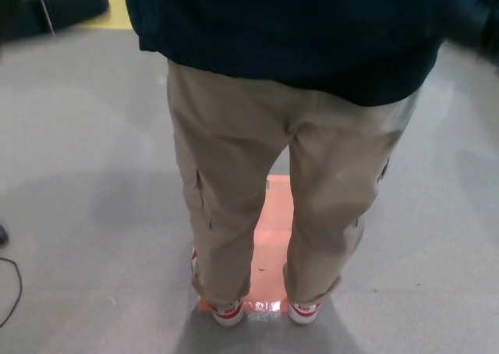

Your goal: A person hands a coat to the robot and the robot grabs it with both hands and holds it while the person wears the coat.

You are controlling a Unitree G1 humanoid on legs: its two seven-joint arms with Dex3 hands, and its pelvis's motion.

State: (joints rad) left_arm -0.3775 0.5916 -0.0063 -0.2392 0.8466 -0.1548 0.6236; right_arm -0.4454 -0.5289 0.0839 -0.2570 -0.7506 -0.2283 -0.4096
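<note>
A person stands close in front of me with their back turned, wearing the dark navy coat (296, 34), whose hem hangs across the top of the head view. Below it are khaki trousers (234, 182) and red-and-white shoes (228, 312). A dark, motion-blurred shape (54, 15) reaches in from the top left corner towards the coat's edge. It looks like my left arm and hand, too smeared to read. My right hand shows, blurred, at the top right.
The person stands on an orange floor marking (273, 229) on grey floor. A yellow floor patch (118, 3) lies at the top left. A black cable (9, 292) runs along the left edge. My blurred right hand shows at the top right.
</note>
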